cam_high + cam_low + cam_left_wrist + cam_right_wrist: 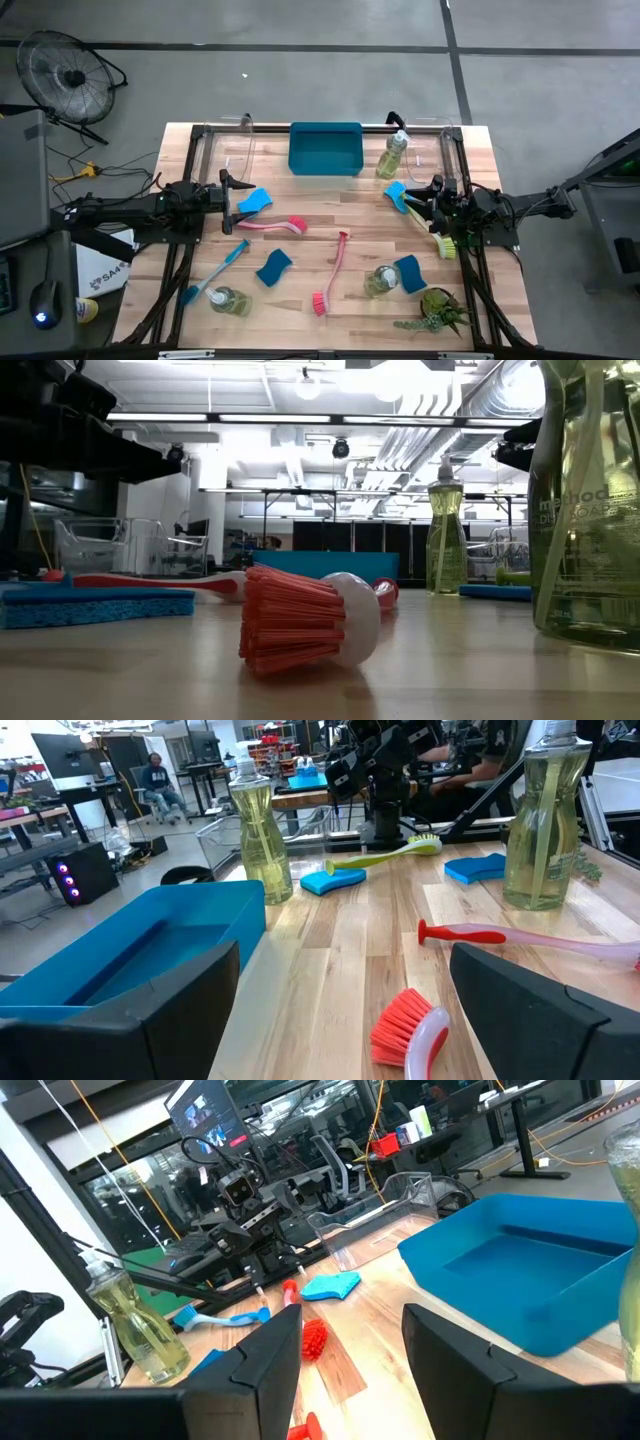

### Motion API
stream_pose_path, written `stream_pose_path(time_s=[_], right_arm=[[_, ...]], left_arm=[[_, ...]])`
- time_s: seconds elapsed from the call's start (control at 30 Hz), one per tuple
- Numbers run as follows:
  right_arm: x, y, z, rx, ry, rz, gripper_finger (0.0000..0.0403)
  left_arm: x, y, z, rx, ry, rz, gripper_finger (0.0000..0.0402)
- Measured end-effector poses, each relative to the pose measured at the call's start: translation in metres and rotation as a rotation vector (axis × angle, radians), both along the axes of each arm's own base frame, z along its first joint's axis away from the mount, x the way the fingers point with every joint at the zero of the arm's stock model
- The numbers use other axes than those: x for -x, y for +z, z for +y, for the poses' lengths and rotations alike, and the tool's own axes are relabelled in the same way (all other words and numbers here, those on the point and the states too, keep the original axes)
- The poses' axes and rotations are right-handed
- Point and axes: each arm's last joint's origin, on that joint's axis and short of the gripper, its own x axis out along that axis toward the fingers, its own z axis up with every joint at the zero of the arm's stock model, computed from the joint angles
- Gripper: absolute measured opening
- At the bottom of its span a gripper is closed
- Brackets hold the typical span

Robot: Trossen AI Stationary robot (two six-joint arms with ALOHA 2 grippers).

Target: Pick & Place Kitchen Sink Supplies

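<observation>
Several blue sponges lie flat on the table, among them one (pixel 255 200) beside my left gripper (pixel 232 190) and one (pixel 397 192) beside my right gripper (pixel 425 195). Two pink-red brushes (pixel 272 225) (pixel 333 275), a blue brush (pixel 215 270) and a yellow-green brush (pixel 430 225) lie on their sides. One bottle (pixel 393 155) stands by the blue tray (pixel 325 148); two more (pixel 230 300) (pixel 380 280) stand near the near edge. Both grippers hover open over the table's middle band, facing each other, left (pixel 340 1010) and right (pixel 350 1360), with nothing between the fingers.
A spiky green plant (pixel 440 310) sits at the near right corner. Clear bins (pixel 390 1195) stand at the far edge on both sides of the tray. A pink-red brush head (pixel 300 620) lies close to the low camera, with a bottle (pixel 590 500) beside it.
</observation>
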Motion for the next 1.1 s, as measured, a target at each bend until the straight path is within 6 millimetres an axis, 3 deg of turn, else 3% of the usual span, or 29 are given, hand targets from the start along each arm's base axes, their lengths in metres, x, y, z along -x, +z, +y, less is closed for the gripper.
stream_pose_path(time_s=[0.5, 0.8, 1.1], right_arm=[[0.000, 0.000, 0.000, 0.009, 0.001, 0.001, 0.0169], [0.003, 0.011, -0.006, 0.239, -0.231, -0.006, 0.0169], [0.006, 0.023, -0.009, 0.271, -0.347, 0.087, 0.0169]], left_arm=[[0.000, 0.000, 0.000, 0.000, 0.000, 0.000, 0.0356], [0.000, 0.000, 0.000, 0.000, 0.000, 0.000, 0.0356], [0.000, 0.000, 0.000, 0.000, 0.000, 0.000, 0.0356]])
